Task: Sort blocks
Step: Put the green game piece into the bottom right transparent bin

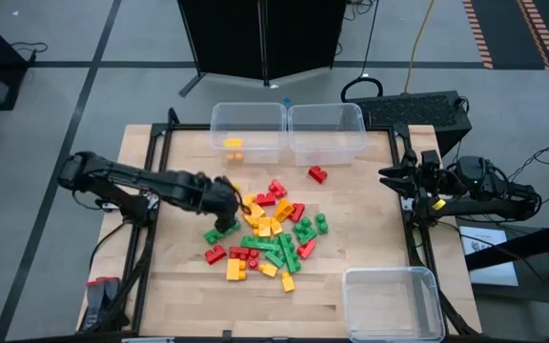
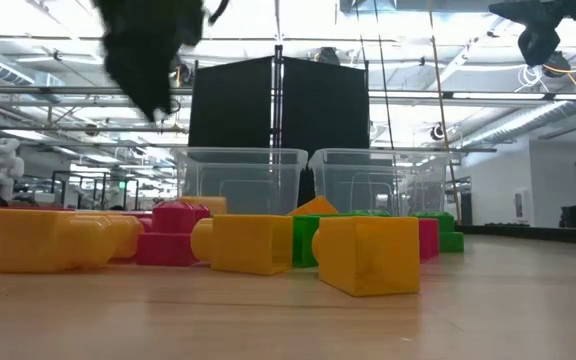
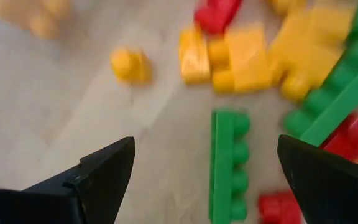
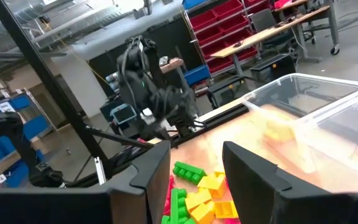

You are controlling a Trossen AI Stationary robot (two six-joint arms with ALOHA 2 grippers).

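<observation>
Table [image 1: 370, 229] wooden, three clear bins [image 1: 248, 131] along its edges: two side by side at far edge, one at near right corner. Blocks [image 1: 270, 238] heaped mid-table, red, yellow, green; one yellow block [image 1: 233, 145] inside far-left bin, one red block [image 1: 317, 173] apart, just before far bins. Left gripper [image 1: 229, 200] at heap's left edge, above blocks, fingers spread, holding nothing; long green block [image 3: 227, 163] between fingers below. Right gripper [image 1: 396, 177] at table's right edge, well clear of heap, fingers parted, empty.

- In the low view the left arm [image 2: 148, 50] is a dark blur, cut off at the top.
- Nearest blocks [image 2: 368, 255] hide those behind.
- Left wrist view: blocks [image 3: 229, 165] blurred (studs barely readable), several cut off.
</observation>
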